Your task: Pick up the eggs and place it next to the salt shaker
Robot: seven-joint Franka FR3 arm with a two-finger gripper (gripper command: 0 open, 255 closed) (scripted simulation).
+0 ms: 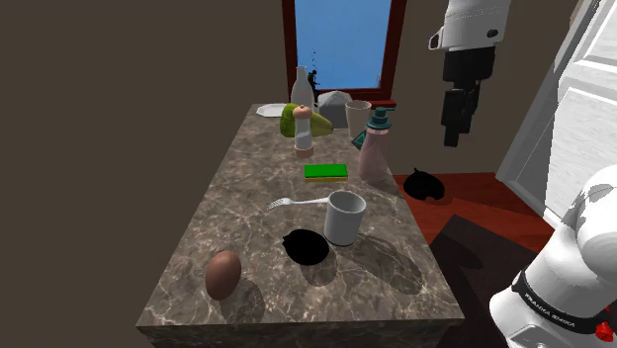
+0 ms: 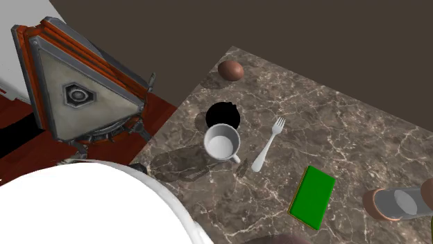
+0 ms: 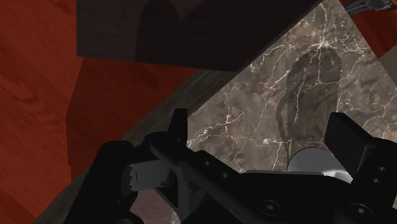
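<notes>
While the brown egg rests at the near corner of the marble table, toward the shoulder view's lower left, the black gripper hangs high in the air off the table's right-hand edge in that view, over the red wooden floor. In the wrist view the gripper has its two fingers standing wide apart with nothing held between them. Marble, the table's edge and the floor lie beyond, and the rim of the white mug shows close by one finger. The egg touches nothing else on the table. The mug stands upright near the table's middle, with a white fork lying just beside it and a flat black shape on the marble between mug and egg. Farther back a green block lies flat, and beyond it, toward the far end, stands the salt shaker, well apart from the egg. The second exterior view looks down on the egg, the mug, the fork and the green block.
</notes>
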